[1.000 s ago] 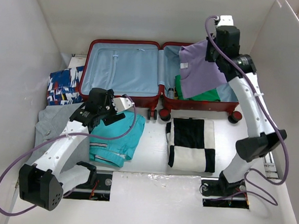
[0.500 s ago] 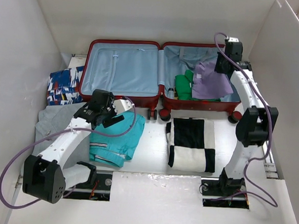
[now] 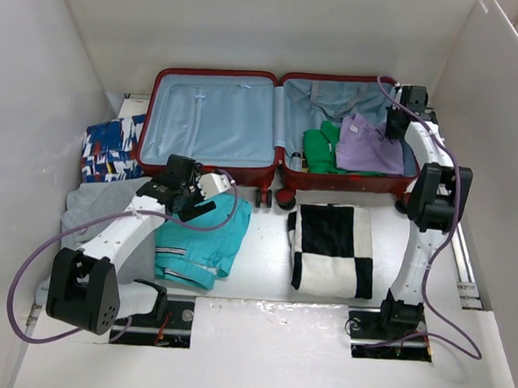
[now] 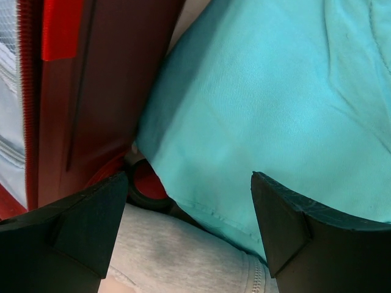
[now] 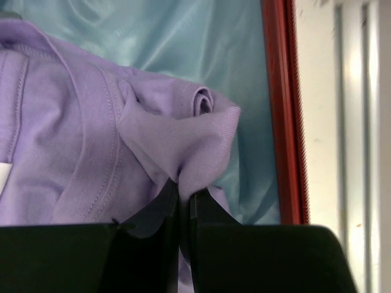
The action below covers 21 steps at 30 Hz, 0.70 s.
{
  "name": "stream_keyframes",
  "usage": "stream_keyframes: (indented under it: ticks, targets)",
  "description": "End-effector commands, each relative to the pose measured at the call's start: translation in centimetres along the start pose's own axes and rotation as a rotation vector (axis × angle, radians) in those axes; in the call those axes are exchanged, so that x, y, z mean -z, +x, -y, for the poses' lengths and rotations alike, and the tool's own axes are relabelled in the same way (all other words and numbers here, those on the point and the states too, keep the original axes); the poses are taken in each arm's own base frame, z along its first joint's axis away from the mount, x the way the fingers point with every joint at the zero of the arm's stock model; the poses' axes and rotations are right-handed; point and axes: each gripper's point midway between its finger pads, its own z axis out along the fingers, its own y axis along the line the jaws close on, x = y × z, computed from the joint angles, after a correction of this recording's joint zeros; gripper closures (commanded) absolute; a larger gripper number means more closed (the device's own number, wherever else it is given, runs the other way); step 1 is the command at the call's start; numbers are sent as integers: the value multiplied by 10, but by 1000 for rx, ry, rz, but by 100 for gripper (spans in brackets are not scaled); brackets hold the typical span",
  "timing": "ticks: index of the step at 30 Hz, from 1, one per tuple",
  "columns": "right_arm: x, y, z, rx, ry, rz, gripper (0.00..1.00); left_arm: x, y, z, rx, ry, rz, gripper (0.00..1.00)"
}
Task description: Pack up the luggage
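Observation:
The dark-red luggage [image 3: 215,72] lies open at the back, pale blue lining showing. Its right half holds a green garment [image 3: 318,150] and a purple shirt [image 3: 367,148]. My right gripper [image 3: 395,130] is shut on a fold of the purple shirt [image 5: 183,137] low in the right half, by the red rim [image 5: 282,110]. My left gripper [image 3: 191,204] is open and empty, just above the teal garment [image 3: 199,239] at the luggage's front edge. In the left wrist view its fingers [image 4: 85,220] straddle the teal cloth [image 4: 263,110], a grey zip garment [image 4: 177,256] and a luggage wheel [image 4: 143,186].
A black-and-white checked garment [image 3: 330,248] lies folded in front of the luggage's right half. A grey garment [image 3: 95,212] and a blue patterned one [image 3: 110,146] lie at the left. White walls close in both sides and the back.
My right gripper has carried the purple shirt down from above the luggage and laid it in the right half beside the green garment. My left gripper has lowered slightly toward the teal garment.

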Motion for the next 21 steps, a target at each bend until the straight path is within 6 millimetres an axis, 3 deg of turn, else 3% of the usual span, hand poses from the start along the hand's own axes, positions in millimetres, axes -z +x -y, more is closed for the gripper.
stream_keyframes:
  ticks: [1,7,10,11,12,14,15,18,21]
  targets:
    - [19,-62,6,64,44,183,100,4,-9,-18,1,-45,14,22]
    - [17,-72,11,76,70,250,96,2,-7,-15,0,-31,2,22]
    - [7,-70,9,79,38,218,54,2,-7,-15,0,-31,2,22]
    - [3,-66,8,83,34,177,31,2,-7,-15,0,-31,2,22]
    - [3,-65,9,96,34,163,26,2,-7,-15,0,-31,2,22]
    - [6,-66,4,117,28,159,19,2,-7,-15,0,-31,2,22]
    - [19,-75,8,127,44,186,15,2,-7,-15,0,-31,2,22]
    - [56,-101,1,127,58,284,13,2,-5,-13,-1,-24,-4,22]
    - [75,-109,-12,135,49,332,13,2,-5,-12,9,-24,-4,22]
